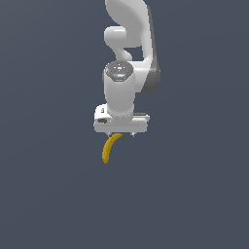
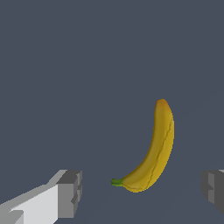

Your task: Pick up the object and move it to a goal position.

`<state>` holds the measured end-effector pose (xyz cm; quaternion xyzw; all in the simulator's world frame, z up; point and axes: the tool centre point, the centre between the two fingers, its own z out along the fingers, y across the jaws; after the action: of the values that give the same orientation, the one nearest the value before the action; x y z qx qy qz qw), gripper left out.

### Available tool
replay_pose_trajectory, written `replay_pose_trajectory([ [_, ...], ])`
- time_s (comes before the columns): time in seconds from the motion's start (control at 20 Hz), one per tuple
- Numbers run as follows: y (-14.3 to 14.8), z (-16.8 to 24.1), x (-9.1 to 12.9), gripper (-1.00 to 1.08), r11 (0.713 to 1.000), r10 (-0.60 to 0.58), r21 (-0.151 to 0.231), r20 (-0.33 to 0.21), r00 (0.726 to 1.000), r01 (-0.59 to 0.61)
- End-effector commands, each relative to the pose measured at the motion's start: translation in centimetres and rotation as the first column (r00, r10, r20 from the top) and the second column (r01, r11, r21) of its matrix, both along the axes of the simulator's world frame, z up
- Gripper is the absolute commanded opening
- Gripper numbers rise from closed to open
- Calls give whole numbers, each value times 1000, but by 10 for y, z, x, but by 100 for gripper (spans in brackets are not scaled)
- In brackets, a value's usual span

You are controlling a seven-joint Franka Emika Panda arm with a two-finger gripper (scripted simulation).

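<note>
- Banana (image 2: 156, 151) lies flat on the plain dark grey-blue surface (image 1: 48, 194), no edges or corners of that surface in frame, so can't place it against them
- Exterior view: banana (image 1: 109, 148) sticks out from under the white gripper (image 1: 120, 134), curving down toward the near side of the frame; its upper end shows just below the gripper body
- Wrist view: gripper (image 2: 142, 190) is spread wide, released, nothing between the pads touching them
- One grey fingertip pad (image 2: 70, 192) sits well clear of the banana's green stem end; the other pad (image 2: 213, 189) is cut off by the frame edge, also apart from the fruit
- Banana's stem end falls between the two fingers; the orange-brown tip points away from the gripper, beyond the finger line
- Banana is much narrower than the finger gap
- No contact visible between fingers and fruit; whether the fingertips reach surface level can't be told from either view
- Arm (image 1: 129, 48) hangs roughly vertical above the gripper, wrist pointing straight down
</note>
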<state>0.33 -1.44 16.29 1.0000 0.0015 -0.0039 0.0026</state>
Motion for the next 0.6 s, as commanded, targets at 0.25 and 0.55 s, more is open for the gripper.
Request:
replay_pose_trajectory([
  [0.25, -14, 12, 7, 100, 1000, -4, -12, 29, 1000, 5],
  [0.55, -26, 25, 13, 100, 1000, 2, -23, 53, 999, -1],
])
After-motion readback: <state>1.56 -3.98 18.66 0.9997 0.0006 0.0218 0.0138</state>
